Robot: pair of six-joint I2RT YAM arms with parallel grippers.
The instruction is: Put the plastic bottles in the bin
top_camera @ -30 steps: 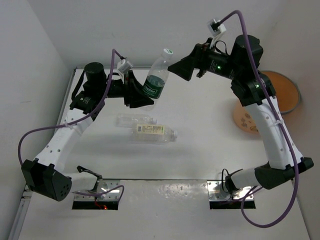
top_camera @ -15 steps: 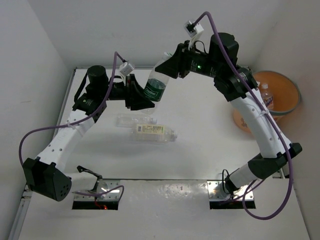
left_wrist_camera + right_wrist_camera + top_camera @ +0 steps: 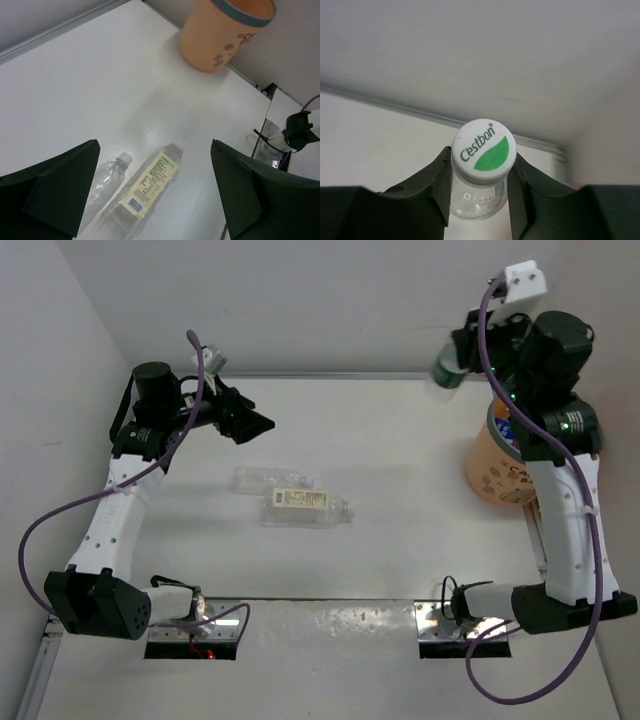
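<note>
Orange bin (image 3: 497, 475) stands at the table's 3 o'clock in the top view, with the right gripper (image 3: 455, 362) grasping a green-labelled bottle (image 3: 447, 373) at its 11 o'clock. From the left wrist, the left gripper (image 3: 154, 150) is spread and empty above the cream-labelled bottle (image 3: 150, 182) and the nearly bare bottle (image 3: 107, 177), which lie side by side, with the bin at 1 o'clock. From the right wrist, both fingers (image 3: 437, 185) clamp the neck under a white-and-green cap (image 3: 484, 150).

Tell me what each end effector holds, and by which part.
Right end effector grips the C'estbon bottle at its capped neck; left end effector holds nothing.
</note>
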